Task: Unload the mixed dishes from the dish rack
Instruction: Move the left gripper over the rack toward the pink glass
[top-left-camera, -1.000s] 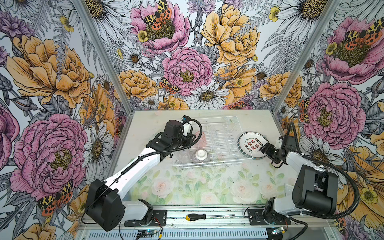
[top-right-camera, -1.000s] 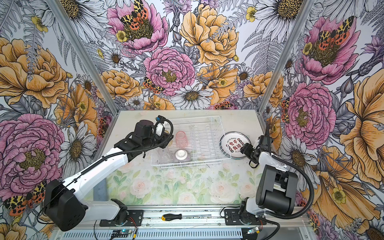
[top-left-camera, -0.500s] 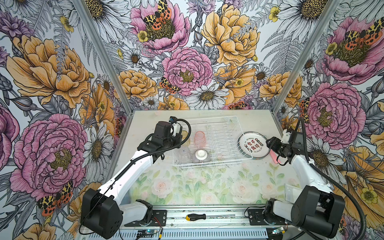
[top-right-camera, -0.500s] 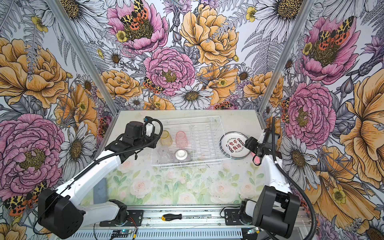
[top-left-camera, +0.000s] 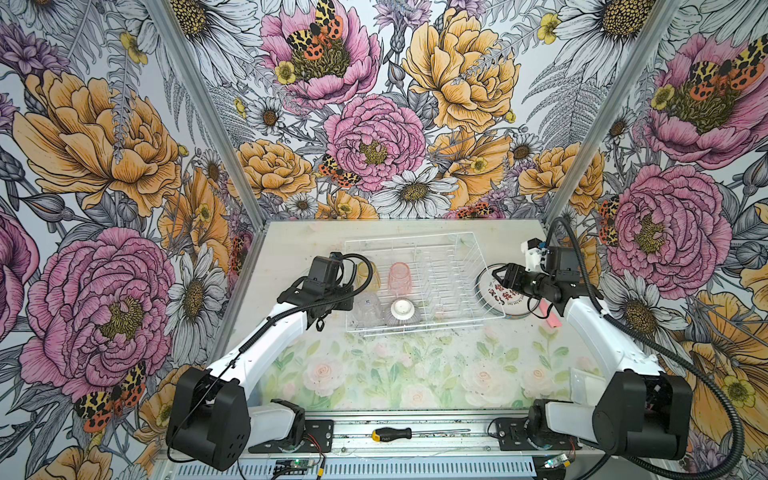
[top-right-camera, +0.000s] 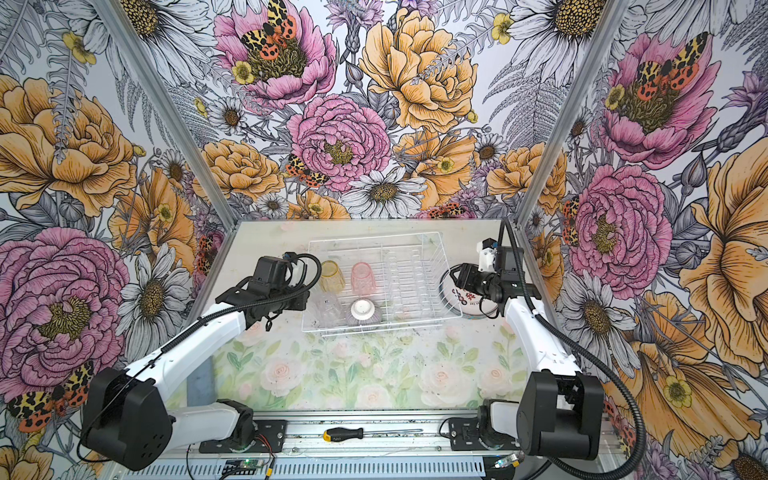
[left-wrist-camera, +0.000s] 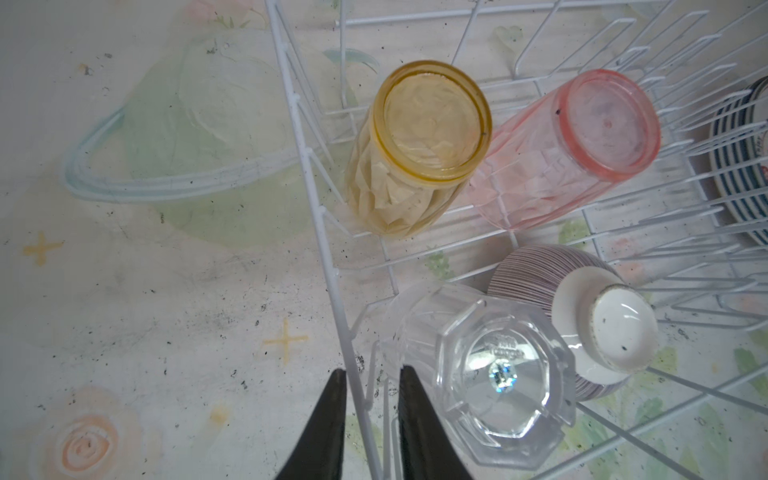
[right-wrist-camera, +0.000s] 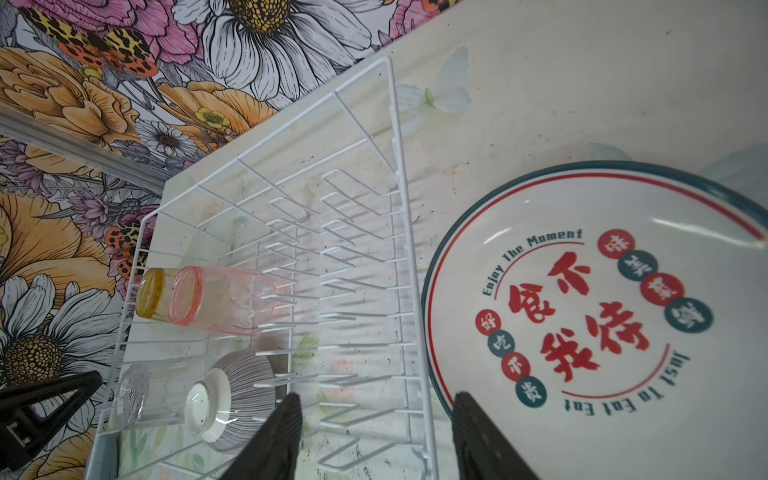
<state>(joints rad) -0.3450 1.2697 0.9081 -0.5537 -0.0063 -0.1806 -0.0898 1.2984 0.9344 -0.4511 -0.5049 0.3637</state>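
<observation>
The white wire dish rack (top-left-camera: 478, 266) (top-right-camera: 440, 266) stands at the back of the table. Upside down inside it are an amber tumbler (left-wrist-camera: 428, 137), a pink tumbler (left-wrist-camera: 582, 137), a clear tumbler (left-wrist-camera: 490, 374) and a ribbed bowl (left-wrist-camera: 540, 270) with a white base. A stack of printed plates (right-wrist-camera: 602, 311) (top-left-camera: 505, 297) lies on the table against the rack's right wall. My left gripper (left-wrist-camera: 372, 374) straddles the rack's left wall wire (left-wrist-camera: 316, 195), jaws a narrow way apart beside the clear tumbler. My right gripper (right-wrist-camera: 376, 399) is open and straddles the rack's right wall (right-wrist-camera: 399, 166), with one finger over the top plate.
A screwdriver (top-left-camera: 390, 434) lies on the front rail. A small pink object (top-left-camera: 550, 316) sits on the table under the right arm. Flowered walls close in the back and both sides. A green bowl outline (left-wrist-camera: 187, 145) is printed on the mat left of the rack.
My left gripper has drawn back from over the amber tumbler to the rack's left wall and narrowed. My right gripper has moved left over the plates to the rack's right wall, its jaws narrowing.
</observation>
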